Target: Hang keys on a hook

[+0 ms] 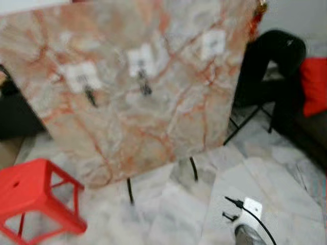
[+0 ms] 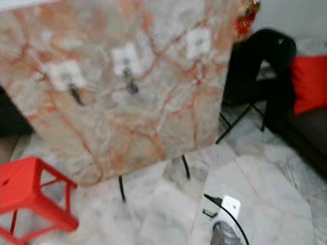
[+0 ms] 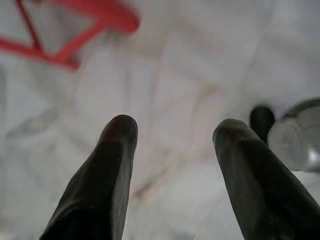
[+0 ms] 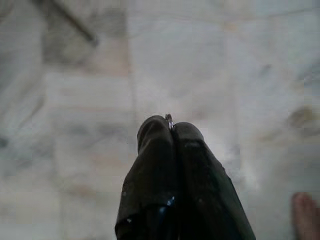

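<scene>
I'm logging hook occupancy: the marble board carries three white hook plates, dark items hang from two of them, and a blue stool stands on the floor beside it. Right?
One thing is off: the stool is red, not blue, as the left eye view shows. The rest holds: the marble board carries three white hook plates, with dark items hanging from the left plate and middle plate; the right plate looks bare.

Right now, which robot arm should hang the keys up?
Probably the right. The right gripper is pinched shut on a key ring. The left gripper is open over the floor. Hooks wait on the marble board.
</scene>
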Controlling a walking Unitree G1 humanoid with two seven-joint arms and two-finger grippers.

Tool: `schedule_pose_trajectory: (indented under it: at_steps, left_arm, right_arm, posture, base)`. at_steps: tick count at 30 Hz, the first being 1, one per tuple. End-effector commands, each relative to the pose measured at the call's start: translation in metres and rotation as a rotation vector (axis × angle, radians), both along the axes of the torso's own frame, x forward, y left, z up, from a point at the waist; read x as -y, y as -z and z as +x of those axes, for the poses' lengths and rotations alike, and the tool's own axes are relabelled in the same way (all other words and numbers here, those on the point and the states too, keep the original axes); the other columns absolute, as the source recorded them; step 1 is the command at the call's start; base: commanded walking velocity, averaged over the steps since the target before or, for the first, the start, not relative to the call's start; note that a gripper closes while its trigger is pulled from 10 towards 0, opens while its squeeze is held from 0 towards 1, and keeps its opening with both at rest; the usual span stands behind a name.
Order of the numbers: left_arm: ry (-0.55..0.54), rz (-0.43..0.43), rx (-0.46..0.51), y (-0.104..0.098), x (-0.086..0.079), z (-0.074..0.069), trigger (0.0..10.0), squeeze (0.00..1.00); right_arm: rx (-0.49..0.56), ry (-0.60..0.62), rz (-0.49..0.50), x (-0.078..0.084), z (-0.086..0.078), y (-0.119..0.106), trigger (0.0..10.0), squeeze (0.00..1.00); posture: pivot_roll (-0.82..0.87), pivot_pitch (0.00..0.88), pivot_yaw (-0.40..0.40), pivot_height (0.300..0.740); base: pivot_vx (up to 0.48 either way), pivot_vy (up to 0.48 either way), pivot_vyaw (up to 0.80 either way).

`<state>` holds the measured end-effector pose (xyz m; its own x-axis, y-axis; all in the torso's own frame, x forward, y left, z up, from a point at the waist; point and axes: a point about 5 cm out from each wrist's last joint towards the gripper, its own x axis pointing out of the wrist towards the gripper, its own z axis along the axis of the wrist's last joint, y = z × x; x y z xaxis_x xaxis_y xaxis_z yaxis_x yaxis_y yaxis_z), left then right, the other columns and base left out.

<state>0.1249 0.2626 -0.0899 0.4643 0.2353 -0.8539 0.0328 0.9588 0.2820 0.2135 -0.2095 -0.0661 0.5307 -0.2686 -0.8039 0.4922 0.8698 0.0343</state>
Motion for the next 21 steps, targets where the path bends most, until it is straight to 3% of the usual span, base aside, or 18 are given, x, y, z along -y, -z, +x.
schedule_pose_trajectory:
  at_steps: [1,21]
  left_arm:
    - [-0.010,0.030,-0.033,-0.0008,-0.0129,-0.0112,10.0,0.00]
    - [-0.017,0.023,-0.020,-0.0018,-0.0120,-0.0064,10.0,0.00]
  right_arm:
    - [0.025,-0.010,0.022,-0.0126,0.0084,-0.0029,10.0,0.00]
    - [0.070,0.009,0.021,-0.0114,0.0165,-0.0085,10.0,0.00]
  posture:
    - [-0.05,0.000,0.057,0.740]
    - [-0.06,0.000,0.045,0.740]
  base:
    - [0.326,0.000,0.00]
    - [0.331,0.000,0.00]
